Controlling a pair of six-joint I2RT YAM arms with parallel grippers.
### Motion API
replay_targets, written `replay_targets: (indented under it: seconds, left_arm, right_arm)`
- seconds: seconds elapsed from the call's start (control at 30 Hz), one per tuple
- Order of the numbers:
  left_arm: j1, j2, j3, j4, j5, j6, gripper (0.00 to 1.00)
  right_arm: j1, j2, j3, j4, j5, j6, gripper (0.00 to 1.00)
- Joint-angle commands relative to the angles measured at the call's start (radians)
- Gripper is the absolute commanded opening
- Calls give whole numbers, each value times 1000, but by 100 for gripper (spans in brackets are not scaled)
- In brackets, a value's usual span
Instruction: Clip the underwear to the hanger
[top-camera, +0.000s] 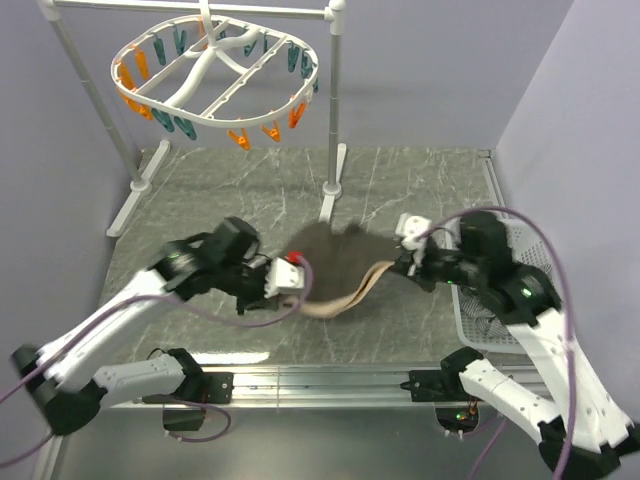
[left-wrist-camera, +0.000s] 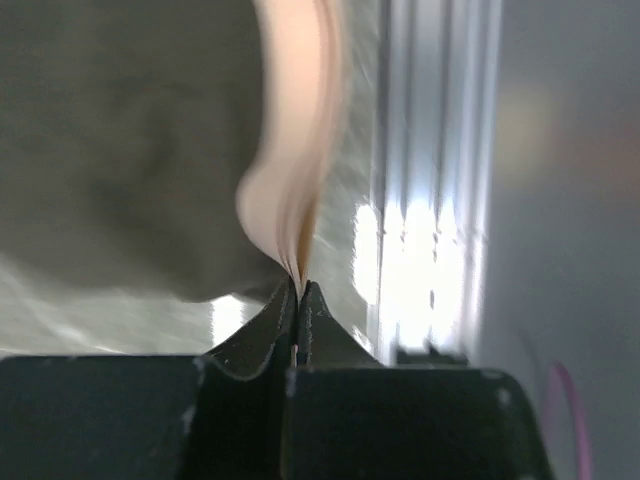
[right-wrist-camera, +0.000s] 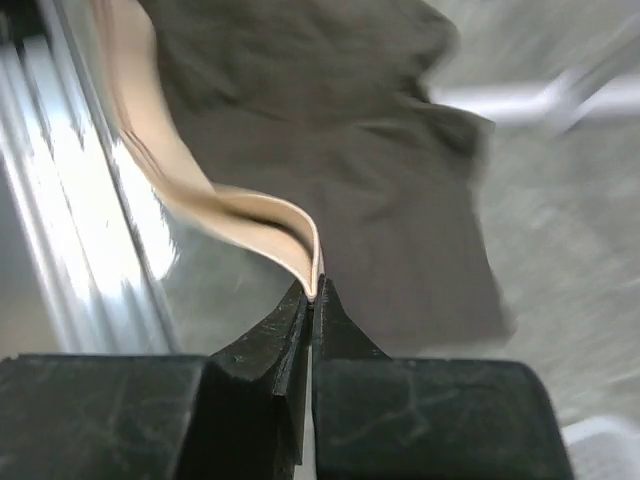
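Underwear (top-camera: 335, 262) stretches between both grippers by its tan waistband (top-camera: 350, 293). Left gripper (left-wrist-camera: 300, 292) is clamped on the waistband at 9 o'clock, right gripper (right-wrist-camera: 314, 292) at 3 o'clock. The hanger (top-camera: 215, 75) hangs at 11 o'clock.

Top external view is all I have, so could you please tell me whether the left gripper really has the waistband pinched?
Observer: Yes. The left wrist view shows the left gripper shut on a fold of the tan waistband of the underwear, right at the fingertips.
Operator: Thank you. And the right side?
Observer: The right wrist view shows the right gripper shut on the waistband's edge, with the band curving away from the tips.
Operator: Is the cloth balled up there?
Observer: No. In the right wrist view the dark cloth spreads out loosely beyond the band, with only a few folds.
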Motion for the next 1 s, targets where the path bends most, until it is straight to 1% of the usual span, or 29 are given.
replay_targets:
  seconds: [0.0, 0.03, 0.07, 0.1, 0.13, 0.17, 0.2, 0.23, 0.3, 0.43, 0.57, 0.63, 0.67, 0.7, 0.73, 0.77, 0.8, 0.87, 0.97]
  left_arm:
    - [-17, 50, -2, -94, -11, 21, 0]
    - [-4, 41, 67, -49, -8, -9, 0]
    - [13, 38, 98, 25, -20, -55, 0]
    - [48, 35, 123, 125, -58, -166, 0]
    - [67, 38, 176, 150, -56, -197, 0]
    - [88, 55, 199, 163, -50, -231, 0]
    - [127, 60, 215, 173, -40, -247, 0]
    - [141, 60, 227, 173, -36, -253, 0]
    - [153, 44, 214, 181, -46, -239, 0]
    - [158, -35, 105, 207, -106, -222, 0]
    - [156, -103, 27, 169, -76, -158, 0]
    - [156, -127, -4, 132, -67, -132, 0]
    - [156, -131, -6, 108, -28, -115, 0]
    - [156, -129, -3, 36, 2, -107, 0]
    - [156, -125, 12, 1, 34, -98, 0]
    - [156, -123, 23, -44, 111, -80, 0]
    - [155, -121, 42, -97, 134, -83, 0]
    - [156, -132, 62, -119, 159, -127, 0]
    - [155, -125, 134, -176, 223, -153, 0]
  right_arm:
    - [47, 76, -54, -98, 143, -102, 0]
    - [42, 99, 13, -79, 168, -95, 0]
    - [36, 114, 53, -44, 179, -86, 0]
    - [25, 145, 90, -25, 190, -47, 0]
    - [22, 162, 152, -16, 191, -33, 0]
    - [21, 177, 174, 1, 196, -19, 0]
    - [19, 185, 187, 13, 206, 15, 0]
    - [11, 188, 187, 24, 207, 23, 0]
    - [11, 161, 161, 78, 216, 50, 0]
    - [10, 116, 82, 108, 210, 73, 0]
    - [11, 62, 4, 115, 173, 67, 0]
    - [11, 55, -22, 77, 126, 49, 0]
    - [13, 56, -25, 17, 64, 35, 0]
    - [14, 58, -34, -9, 40, 27, 0]
    - [14, 55, -37, -35, 10, 21, 0]
    - [14, 47, -37, -75, -26, 9, 0]
    - [16, 30, -36, -83, -36, 13, 0]
    - [17, 13, -18, -86, -40, 67, 0]
    - [16, 24, 62, -115, -111, 150, 0]
